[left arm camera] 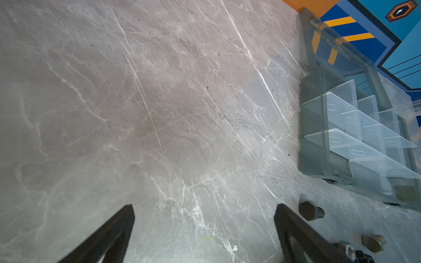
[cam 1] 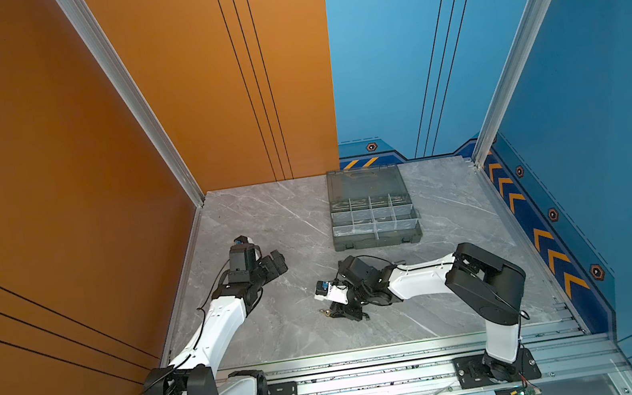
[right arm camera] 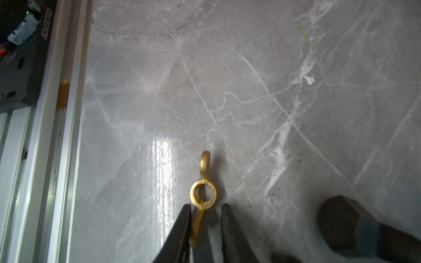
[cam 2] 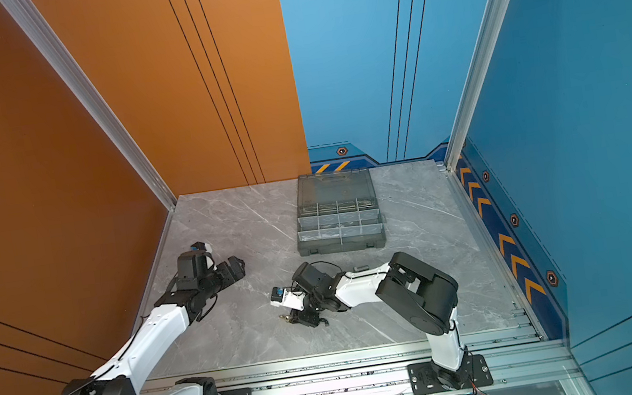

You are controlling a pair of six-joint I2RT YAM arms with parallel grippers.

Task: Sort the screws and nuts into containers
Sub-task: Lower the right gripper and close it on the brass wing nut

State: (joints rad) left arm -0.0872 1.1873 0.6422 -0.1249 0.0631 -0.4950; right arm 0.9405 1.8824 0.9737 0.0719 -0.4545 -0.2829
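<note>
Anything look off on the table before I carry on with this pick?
Nothing spilled or damaged. Two bits of debris lie on the table: a small white chip and a yellowish fleck, neither a screw nor a nut. The gold wing nut sits roughly centred under the right gripper, its wing close to one finger.

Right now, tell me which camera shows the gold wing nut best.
The right wrist view: the gold wing nut lies close up, ring and wings clear, one wing between the right hand's fingers. In both top views it is only a gold speck. The left wrist view misses it.
</note>
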